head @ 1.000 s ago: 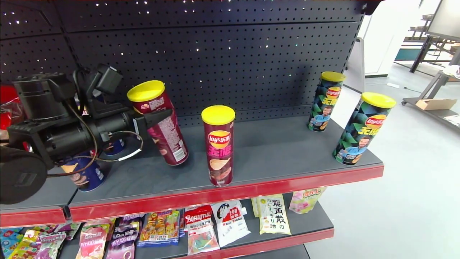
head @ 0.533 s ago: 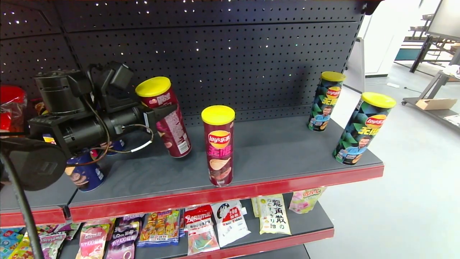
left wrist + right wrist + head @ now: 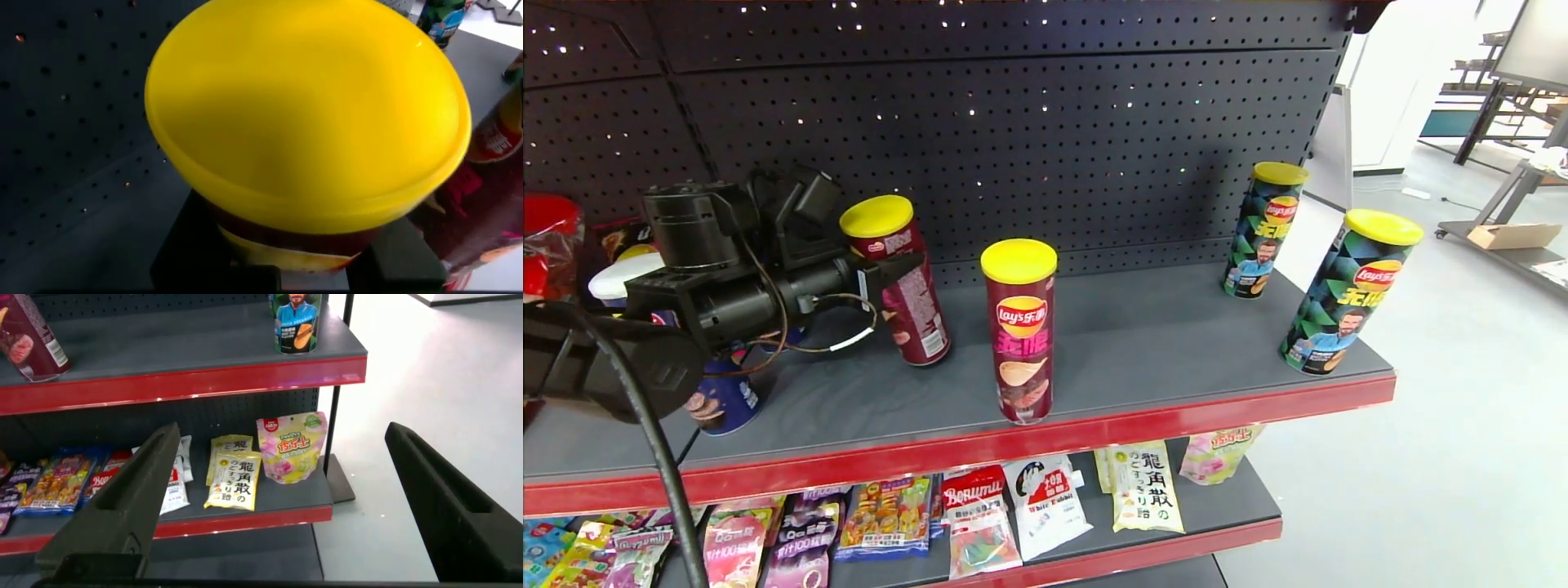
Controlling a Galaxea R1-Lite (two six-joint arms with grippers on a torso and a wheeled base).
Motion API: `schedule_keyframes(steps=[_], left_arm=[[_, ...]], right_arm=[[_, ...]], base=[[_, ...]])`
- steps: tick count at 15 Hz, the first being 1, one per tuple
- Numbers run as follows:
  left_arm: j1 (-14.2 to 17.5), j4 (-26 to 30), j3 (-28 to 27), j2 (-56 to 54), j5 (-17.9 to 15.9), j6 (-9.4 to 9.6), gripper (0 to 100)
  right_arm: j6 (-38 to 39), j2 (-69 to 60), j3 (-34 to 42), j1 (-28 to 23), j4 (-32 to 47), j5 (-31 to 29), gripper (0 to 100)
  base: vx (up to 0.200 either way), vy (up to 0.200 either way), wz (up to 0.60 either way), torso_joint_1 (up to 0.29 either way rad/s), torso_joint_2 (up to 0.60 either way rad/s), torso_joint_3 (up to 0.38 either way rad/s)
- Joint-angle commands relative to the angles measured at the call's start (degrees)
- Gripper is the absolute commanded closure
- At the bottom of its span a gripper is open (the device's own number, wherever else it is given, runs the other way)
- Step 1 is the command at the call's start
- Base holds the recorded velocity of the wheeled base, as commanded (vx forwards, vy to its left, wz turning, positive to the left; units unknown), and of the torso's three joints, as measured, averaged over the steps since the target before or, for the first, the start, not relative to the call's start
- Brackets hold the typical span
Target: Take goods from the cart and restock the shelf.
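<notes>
My left gripper (image 3: 894, 273) is shut on a maroon chip can (image 3: 907, 286) with a yellow lid, gripping its upper part. The can leans slightly, and its base is at the grey shelf board (image 3: 1160, 343), touching it or just above. In the left wrist view the yellow lid (image 3: 310, 106) looms close, with the gripper (image 3: 294, 261) clamped on the can just below it. A second maroon can (image 3: 1019, 331) stands upright near the shelf's red front edge, to the right of the held one. My right gripper (image 3: 286, 514) is open and holds nothing, out in front of the shelving.
Two dark green-patterned cans (image 3: 1262, 230) (image 3: 1347, 292) stand at the shelf's right end. A blue can (image 3: 719, 400) stands under my left arm. The pegboard back wall (image 3: 1013, 122) is close behind. Snack bags (image 3: 980, 514) fill the lower shelf. Bare board lies between the maroon and green cans.
My left arm has carried the held can right and toward the back wall, then lowered it. The can is more upright now. Other cans have not moved.
</notes>
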Motion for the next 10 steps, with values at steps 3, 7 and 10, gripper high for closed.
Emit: schedule_keyframes(steps=[3,7,10], left_arm=[[-2.24,3.84,-5.87,2.0,-0.04,0.0,100],[-3.65,12.45,-15.81,5.43,0.31,0.53,100],[-4.88,13.25,-18.97,8.07,0.93,0.53,100]], right_arm=[[0.02,0.07,0.0,0.0,-0.03,0.02,0],[0.02,0.07,0.0,0.0,-0.03,0.02,0],[0.02,0.07,0.0,0.0,-0.03,0.02,0]], base=[[0.0,0.0,0.0,0.0,0.0,0.0],[0.0,0.0,0.0,0.0,0.0,0.0],[0.0,0.0,0.0,0.0,0.0,0.0]])
